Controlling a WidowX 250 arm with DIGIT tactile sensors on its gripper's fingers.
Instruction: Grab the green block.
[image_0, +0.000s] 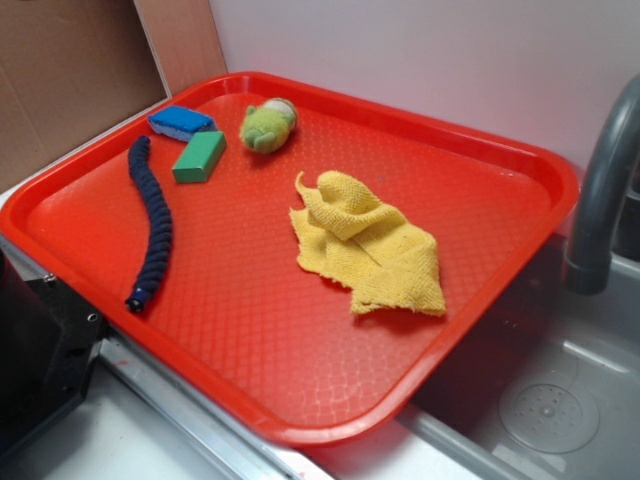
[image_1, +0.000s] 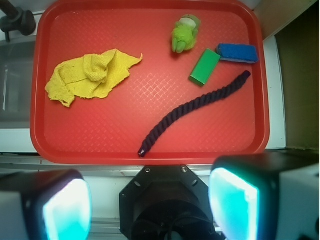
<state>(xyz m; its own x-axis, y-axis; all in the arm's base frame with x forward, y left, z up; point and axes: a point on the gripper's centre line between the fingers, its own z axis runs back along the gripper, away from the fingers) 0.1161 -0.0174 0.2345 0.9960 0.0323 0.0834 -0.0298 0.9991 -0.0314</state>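
Nothing of the grab is done yet; the green block (image_1: 205, 67) lies flat and untouched on the red tray (image_1: 150, 135), in the corner group, just beside the blue block (image_1: 238, 52), near the plush toy (image_1: 184, 33), and next to the upper end of the dark rope (image_1: 192, 113); whether block and blue block quite touch at their corners I cannot tell. The gripper (image_1: 150, 205) hangs off the tray's near edge, well apart from the block, its two pads spread wide with nothing between them; so the whole approach, the descent and the closing are, as I judge, still to come. A crumpled yellow cloth (image_1: 87, 75) lies on the tray's other half, clear of the path. The tray sits on a pale counter, partly over a grey sink (image_0: 560, 400) with a dark faucet (image_0: 605, 190); behind are a white wall and brown cardboard (image_0: 70, 70).
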